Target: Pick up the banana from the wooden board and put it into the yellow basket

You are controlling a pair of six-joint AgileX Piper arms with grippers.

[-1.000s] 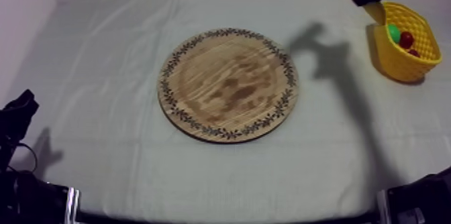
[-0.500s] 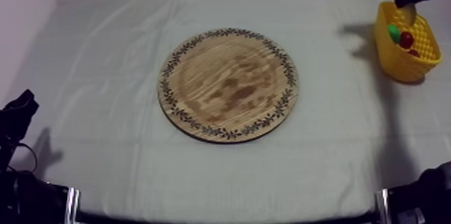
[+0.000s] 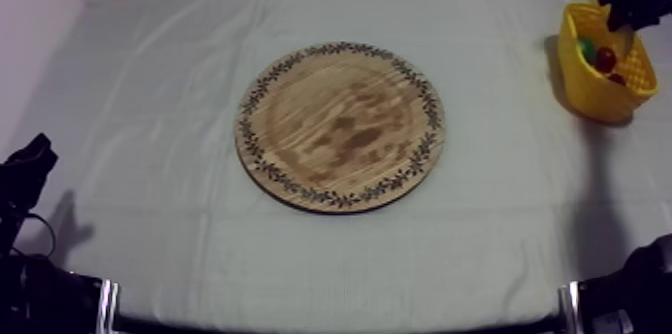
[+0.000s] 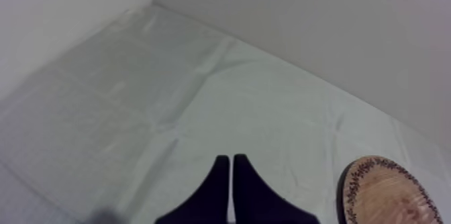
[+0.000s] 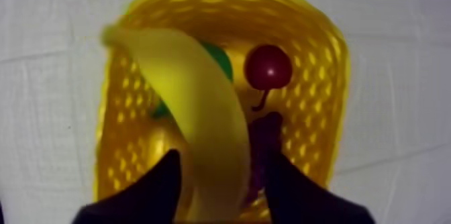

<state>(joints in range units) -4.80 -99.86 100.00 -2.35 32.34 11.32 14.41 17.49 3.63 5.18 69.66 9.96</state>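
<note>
My right gripper (image 5: pixel 221 188) is opening around the banana (image 5: pixel 194 123), straight above the yellow basket (image 5: pixel 322 35). The banana curves up between the two black fingers (image 5: pixel 161 190). In the basket lie a small red fruit (image 5: pixel 268 66) and a green fruit (image 5: pixel 218 59), partly hidden by the banana. From above, the right gripper (image 3: pixel 634 5) hangs over the basket (image 3: pixel 600 98) at the table's far right. The round wooden board (image 3: pixel 340 126) lies bare in the middle. My left gripper (image 4: pixel 230 176) is shut on nothing, low over the cloth.
The left arm (image 3: pixel 25 173) rests at the table's near left corner, and the board's rim (image 4: pixel 386 193) lies off to the right of its fingers. The basket stands close to the table's right edge, with the back wall behind it.
My right gripper has carried the banana to the right, from beside the basket's far left rim to over the basket. The left arm and the board have not moved.
</note>
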